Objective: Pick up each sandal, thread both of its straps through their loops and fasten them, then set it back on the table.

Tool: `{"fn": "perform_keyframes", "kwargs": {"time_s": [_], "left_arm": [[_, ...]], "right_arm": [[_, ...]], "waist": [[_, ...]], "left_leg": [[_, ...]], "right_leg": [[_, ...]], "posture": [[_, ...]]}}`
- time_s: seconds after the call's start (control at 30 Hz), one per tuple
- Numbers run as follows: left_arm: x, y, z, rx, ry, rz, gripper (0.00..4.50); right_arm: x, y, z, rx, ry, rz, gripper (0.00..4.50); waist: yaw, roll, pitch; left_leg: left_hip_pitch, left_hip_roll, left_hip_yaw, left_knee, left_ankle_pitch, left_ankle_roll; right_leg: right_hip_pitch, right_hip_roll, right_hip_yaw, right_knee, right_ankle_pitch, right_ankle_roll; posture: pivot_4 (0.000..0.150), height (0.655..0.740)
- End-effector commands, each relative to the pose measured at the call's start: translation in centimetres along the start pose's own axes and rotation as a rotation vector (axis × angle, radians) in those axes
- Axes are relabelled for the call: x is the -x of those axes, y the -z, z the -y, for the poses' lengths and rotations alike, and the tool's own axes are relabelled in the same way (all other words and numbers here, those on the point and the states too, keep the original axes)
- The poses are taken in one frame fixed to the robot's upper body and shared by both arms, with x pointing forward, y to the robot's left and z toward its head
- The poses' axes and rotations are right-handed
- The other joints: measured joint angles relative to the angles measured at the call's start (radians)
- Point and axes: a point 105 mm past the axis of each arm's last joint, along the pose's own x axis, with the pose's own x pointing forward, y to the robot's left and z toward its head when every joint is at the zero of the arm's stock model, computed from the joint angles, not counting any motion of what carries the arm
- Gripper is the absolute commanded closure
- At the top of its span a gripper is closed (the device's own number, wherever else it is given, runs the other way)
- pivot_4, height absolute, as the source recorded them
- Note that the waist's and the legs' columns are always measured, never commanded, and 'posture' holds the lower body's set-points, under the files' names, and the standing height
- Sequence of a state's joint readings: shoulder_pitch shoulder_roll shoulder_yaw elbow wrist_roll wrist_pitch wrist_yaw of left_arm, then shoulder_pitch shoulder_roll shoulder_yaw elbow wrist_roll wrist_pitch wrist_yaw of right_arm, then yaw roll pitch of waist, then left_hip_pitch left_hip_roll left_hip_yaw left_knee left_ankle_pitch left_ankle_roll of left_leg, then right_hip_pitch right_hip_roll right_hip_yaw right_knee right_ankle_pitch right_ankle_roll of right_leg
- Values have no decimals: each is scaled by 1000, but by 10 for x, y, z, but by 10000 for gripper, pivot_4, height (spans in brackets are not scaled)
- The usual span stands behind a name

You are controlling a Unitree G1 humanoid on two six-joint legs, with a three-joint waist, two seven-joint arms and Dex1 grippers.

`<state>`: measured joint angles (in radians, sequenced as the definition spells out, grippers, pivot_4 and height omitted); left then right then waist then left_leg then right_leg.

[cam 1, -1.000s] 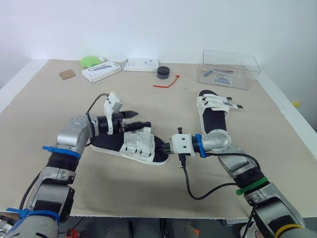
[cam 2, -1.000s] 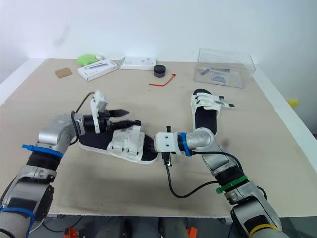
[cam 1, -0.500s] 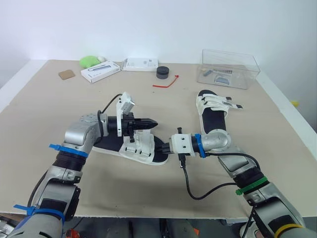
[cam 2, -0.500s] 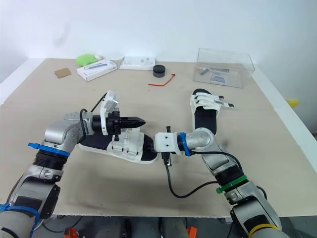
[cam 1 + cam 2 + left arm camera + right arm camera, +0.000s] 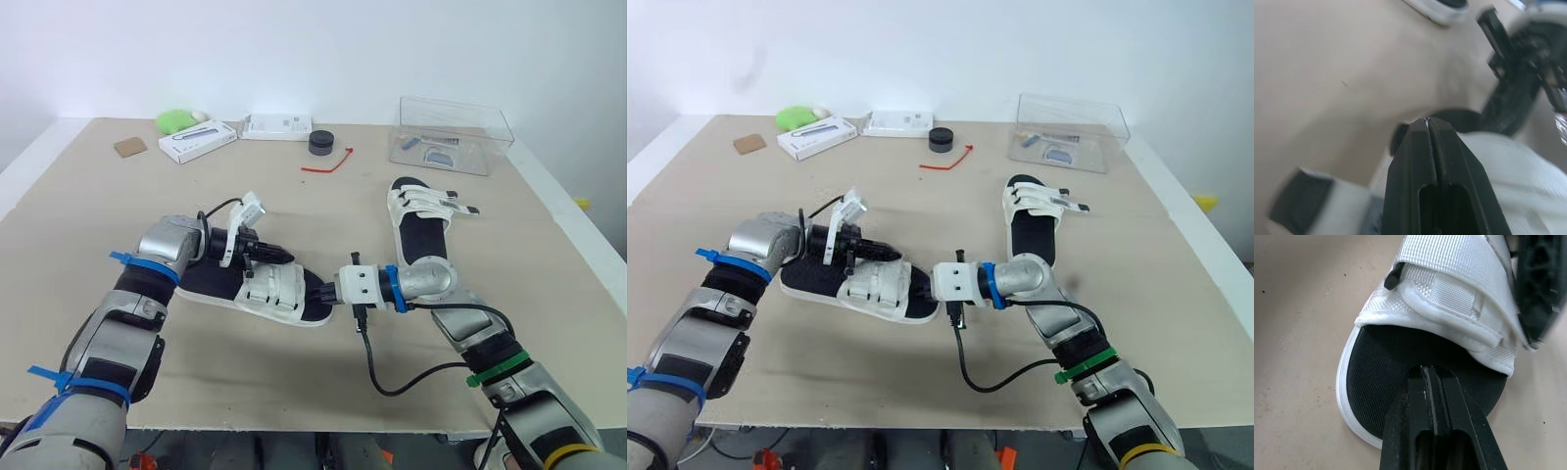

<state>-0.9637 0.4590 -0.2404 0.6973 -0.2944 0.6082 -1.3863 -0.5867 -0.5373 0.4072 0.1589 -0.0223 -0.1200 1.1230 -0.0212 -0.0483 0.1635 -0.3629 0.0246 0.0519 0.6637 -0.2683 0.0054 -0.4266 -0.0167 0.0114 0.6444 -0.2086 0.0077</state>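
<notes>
- Over the last second the left end effector [image 5: 282, 257] has been lowered and moved a little to the right. It was held raised above the near sandal [image 5: 260, 292] and is now brought down at the far-side edge of the straps [image 5: 274, 290].
- The near sandal has not been shifted in that time. It lies flat on the tabletop [image 5: 147, 206], left of centre, with its toe to the right.
- The right end effector [image 5: 329, 291] has been kept where it was, at the toe of the same sandal.
- This is judged to be work on the straps (pressing or tucking, most likely) rather than a lift. The sandal has not been picked up.
- Left end effector: the fingers are closed tip to tip in the left wrist view, and nothing is seen between them. The tips are poised over white strap webbing; contact cannot be confirmed.
- Right end effector: the fingers are closed together. In the right wrist view the tips are set at the black footbed [image 5: 1400, 357] by the toe, apparently to steady the sandal.
- The far sandal [image 5: 419, 227] lies untouched to the right, well apart from both end effectors.
</notes>
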Motion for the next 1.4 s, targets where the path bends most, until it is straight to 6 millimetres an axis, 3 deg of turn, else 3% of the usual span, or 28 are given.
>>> {"fn": "perform_keyframes", "kwargs": {"time_s": [0.03, 0.13, 0.3, 0.37, 0.47, 0.57, 0.6, 0.63, 0.73, 0.77, 0.8, 0.83, 0.9, 0.93, 1.17, 1.4], "left_arm": [[1, -8, 5, -49, 27, -17, 44282], [2, -14, -6, -106, -61, -1, 44282], [22, -63, -9, -232, -184, 228, 44282], [34, -72, -5, -288, -220, 262, 44282], [54, -67, 10, -366, -211, 280, 36528], [70, -42, 23, -402, -196, 211, 21877], [76, -25, 24, -398, -209, 157, 19850], [81, -11, 25, -397, -218, 110, 13472], [88, 16, 29, -434, -233, 7, 391], [88, 21, 31, -448, -231, -8, 391], [87, 26, 31, -469, -232, -23, 0], [86, 29, 32, -491, -233, -40, 0], [84, 33, 29, -549, -239, -71, 0], [81, 33, 28, -572, -238, -76, 0], [50, 19, 23, -706, -197, -43, 0], [37, 12, 17, -776, -168, -33, 0]], "right_arm": [[1, 32, -19, -82, -55, -127, 45000], [2, 32, -18, -81, -53, -128, 45000], [2, 26, -18, -181, -36, -87, 45000], [5, 25, -18, -199, -23, -83, 45000], [12, 21, -16, -221, 19, -56, 45000], [25, 10, -7, -278, 97, 7, 45000], [37, 4, 0, -322, 145, 51, 41851], [49, -2, 4, -354, 182, 93, 37708], [80, -16, 9, -449, 243, 193, 24916], [92, -21, 11, -494, 267, 244, 24916], [101, -25, 13, -535, 290, 292, 18678], [109, -29, 15, -565, 309, 328, 16706], [121, -33, 16, -602, 332, 360, 4293], [126, -34, 15, -604, 340, 362, 1776], [136, -43, 12, -613, 336, 430, 682], [136, -36, -3, -584, 313, 384, 682]], "waist": [[0, 0, 0], [0, 0, 0], [0, 0, 0], [0, 0, 0], [0, 1, 0], [0, 1, 0], [0, 1, 0], [1, 2, 1], [7, 2, 2], [9, 2, 2], [12, 2, 2], [19, 3, 3], [22, 3, 3], [22, 3, 3], [27, 4, 4], [26, 4, 4]], "left_leg": [[0, 0, 0, 0, 0, 0], [0, 0, 0, 0, 0, 0], [-2, 0, -1, 1, 0, 0], [-9, 0, -1, 2, 0, 0], [-13, 0, -1, 3, -1, -1], [-13, 0, 0, 4, -4, 0], [-13, 0, 0, 4, -5, 0], [-14, 0, 0, 5, -7, 0], [-23, -1, -2, 9, -8, 1], [-24, -1, -3, 10, -8, 1], [-26, -2, -4, 10, -9, 2], [-27, -3, -4, 11, -9, 2], [-27, -3, -5, 11, -9, 3], [-27, -3, -5, 11, -9, 3], [-27, -3, -6, 12, -9, 4], [-27, -4, -5, 12, -10, 5]], "right_leg": [[0, 0, 0, 0, 0, 0], [0, 0, 0, 0, 0, 0], [-2, -1, 0, 0, 0, 1], [-8, -1, -1, 0, 1, 1], [-11, -1, -1, 0, 1, 1], [-12, -3, 2, 1, 2, -3], [-12, -4, 1, 1, 2, -3], [-12, -5, 1, 1, 1, -3], [-17, -6, -3, 1, 0, -3], [-17, -6, -4, 1, 0, -3], [-18, -8, -4, 1, 1, -3], [-18, -7, -5, 1, 1, -2], [-17, -7, -6, 0, 1, -2], [-17, -7, -6, 0, 1, -2], [-16, -5, -7, 0, 1, -2], [-16, -5, -8, 0, 1, -1]], "posture": [[1500, 7400], [1500, 7400], [1500, 7400], [1500, 7400], [1500, 7400], [1500, 7400], [1500, 7400], [1500, 7400], [1500, 7400], [1500, 7400], [1500, 7400], [1500, 7400], [1500, 7400], [1500, 7400], [1500, 7400], [1500, 7400]]}}
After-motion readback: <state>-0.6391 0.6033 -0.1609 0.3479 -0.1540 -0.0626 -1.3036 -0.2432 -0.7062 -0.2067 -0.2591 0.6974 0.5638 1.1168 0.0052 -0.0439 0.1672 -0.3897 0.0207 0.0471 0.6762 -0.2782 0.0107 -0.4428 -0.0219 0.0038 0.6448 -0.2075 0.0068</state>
